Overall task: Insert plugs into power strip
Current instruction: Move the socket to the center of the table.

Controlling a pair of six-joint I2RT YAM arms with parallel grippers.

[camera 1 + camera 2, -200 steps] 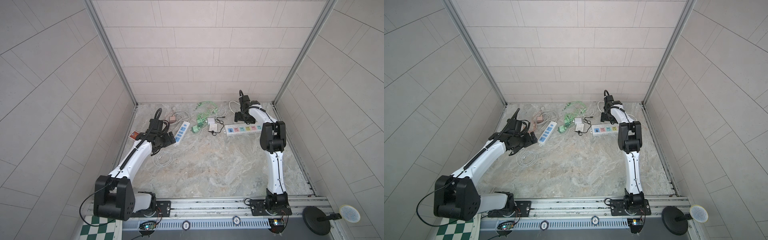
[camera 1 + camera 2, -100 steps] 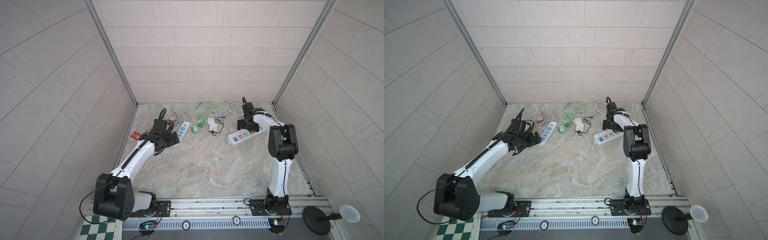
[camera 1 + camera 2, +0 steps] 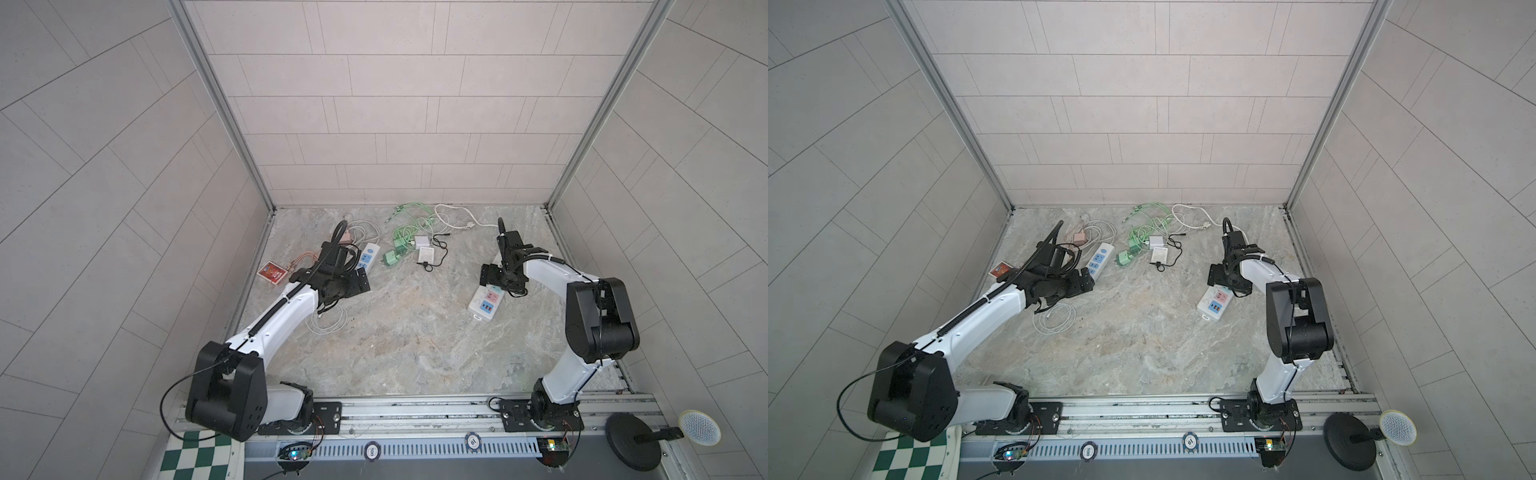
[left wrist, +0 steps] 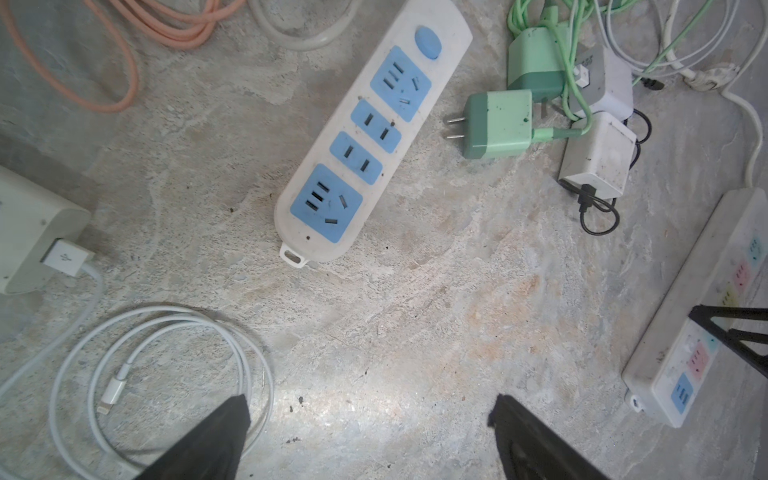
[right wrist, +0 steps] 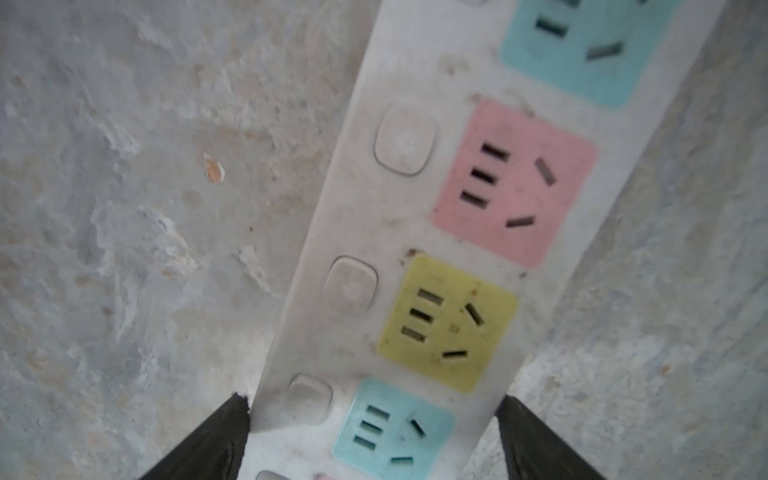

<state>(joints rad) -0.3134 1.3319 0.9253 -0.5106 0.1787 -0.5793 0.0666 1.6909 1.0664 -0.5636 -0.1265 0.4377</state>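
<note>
1. The right end effector [image 5: 371,400] stands wide, its fingertips [image 5: 216,436] against both long edges of the pastel power strip [image 5: 365,208], apparently clamping it. With the far wall as twelve, the strip lies at three o'clock on the tabletop [image 3: 415,332].
2. The left end effector [image 4: 370,401] gapes, empty, near the blue power strip [image 4: 365,137] at ten o'clock.
3. The mint green plug [image 4: 498,124] and white plug [image 4: 598,156] lie unplugged towards twelve o'clock.
4. My judgement is to pin the pastel strip flat with its sockets up, then take a plug by its body, leaving the prongs free.
</note>
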